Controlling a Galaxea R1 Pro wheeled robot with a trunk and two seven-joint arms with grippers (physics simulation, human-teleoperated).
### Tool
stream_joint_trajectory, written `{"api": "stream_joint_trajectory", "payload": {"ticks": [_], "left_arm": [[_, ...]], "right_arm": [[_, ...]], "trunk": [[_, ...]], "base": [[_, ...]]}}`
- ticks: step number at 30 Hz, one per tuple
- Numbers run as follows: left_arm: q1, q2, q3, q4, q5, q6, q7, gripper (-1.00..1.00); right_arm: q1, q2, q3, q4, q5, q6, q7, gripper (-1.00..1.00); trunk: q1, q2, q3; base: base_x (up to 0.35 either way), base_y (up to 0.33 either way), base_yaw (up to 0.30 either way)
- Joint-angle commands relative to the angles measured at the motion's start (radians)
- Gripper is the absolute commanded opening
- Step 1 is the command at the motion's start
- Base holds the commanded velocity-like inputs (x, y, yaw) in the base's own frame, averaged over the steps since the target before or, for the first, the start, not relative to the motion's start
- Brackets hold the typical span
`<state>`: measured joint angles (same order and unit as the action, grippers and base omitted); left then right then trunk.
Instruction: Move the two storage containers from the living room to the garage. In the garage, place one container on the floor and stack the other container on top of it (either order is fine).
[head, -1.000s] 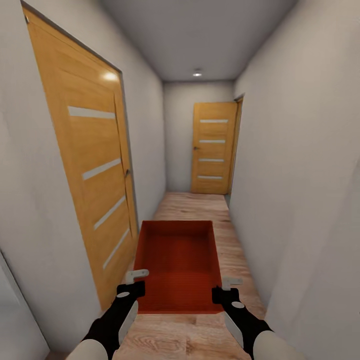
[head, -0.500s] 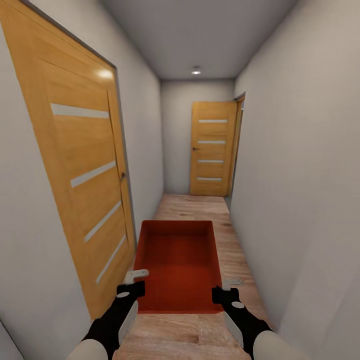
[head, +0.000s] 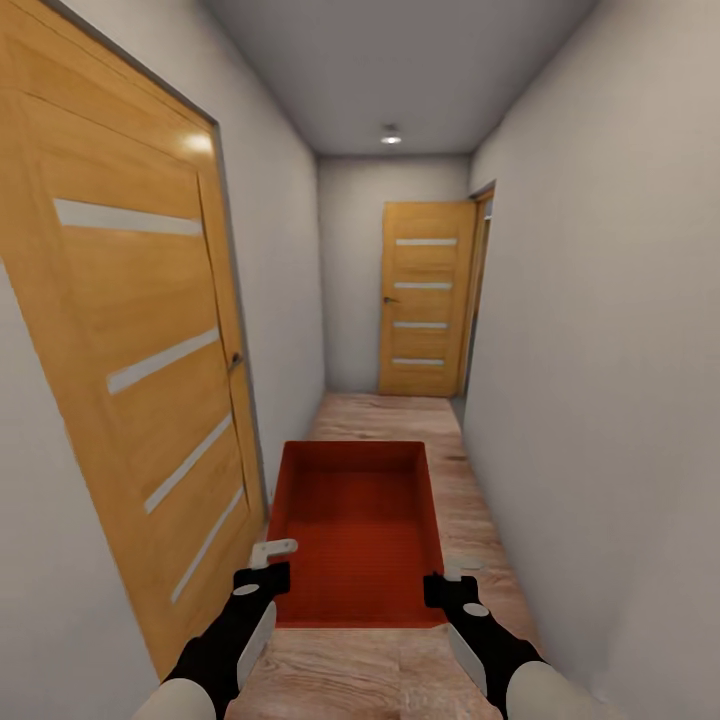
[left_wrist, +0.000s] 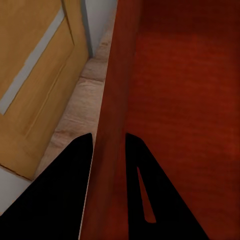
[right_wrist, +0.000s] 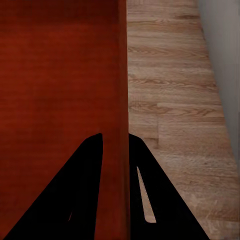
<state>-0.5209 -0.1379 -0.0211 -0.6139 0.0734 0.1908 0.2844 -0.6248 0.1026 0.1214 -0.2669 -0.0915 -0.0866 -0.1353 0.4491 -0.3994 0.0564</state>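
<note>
I carry one orange-red storage container (head: 355, 530) level in front of me, above the light wood plank floor of a narrow hallway. My left gripper (head: 268, 572) is shut on its left wall near the front corner; the left wrist view has that wall (left_wrist: 107, 150) pinched between the two black fingers. At the opposite side my right gripper (head: 450, 580) is shut on the right wall, seen in the right wrist view as a thin red edge (right_wrist: 122, 125) between the fingers. The container is empty inside.
A wooden slatted door (head: 130, 380) lines the left wall close by. Another slatted door (head: 425, 298) stands open at the hallway's far end, with a narrow opening (head: 478, 290) beside it on the right. White walls close in on both sides.
The whole view has advanced down the hallway: the left door looms larger and slides leftward. Both grippers and the container keep the same place in the picture.
</note>
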Motion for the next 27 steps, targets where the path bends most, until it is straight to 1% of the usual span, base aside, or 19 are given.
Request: {"api": "stream_joint_trajectory", "payload": {"ticks": [1, 12, 27], "left_arm": [[0.0, 0.021, 0.016, 0.0, 0.019, 0.006, 0.01, -1.0], [0.0, 0.021, 0.016, -0.001, 0.019, 0.004, 0.01, -1.0], [0.001, 0.021, 0.016, -0.001, 0.019, 0.004, 0.01, -1.0]], "right_arm": [[-0.001, -0.008, -0.003, -0.003, -0.002, -0.015, -0.004, -1.0], [-0.001, -0.008, -0.004, -0.003, -0.002, -0.015, -0.004, -1.0], [-0.001, -0.009, -0.005, -0.003, -0.002, -0.018, -0.005, -1.0]], "trunk": [[0.001, -0.001, 0.0], [0.001, -0.001, 0.0], [0.001, -0.001, 0.0]], "base": [[0.322, 0.0, -0.136], [0.322, 0.0, -0.17], [0.322, 0.0, -0.01]]}}
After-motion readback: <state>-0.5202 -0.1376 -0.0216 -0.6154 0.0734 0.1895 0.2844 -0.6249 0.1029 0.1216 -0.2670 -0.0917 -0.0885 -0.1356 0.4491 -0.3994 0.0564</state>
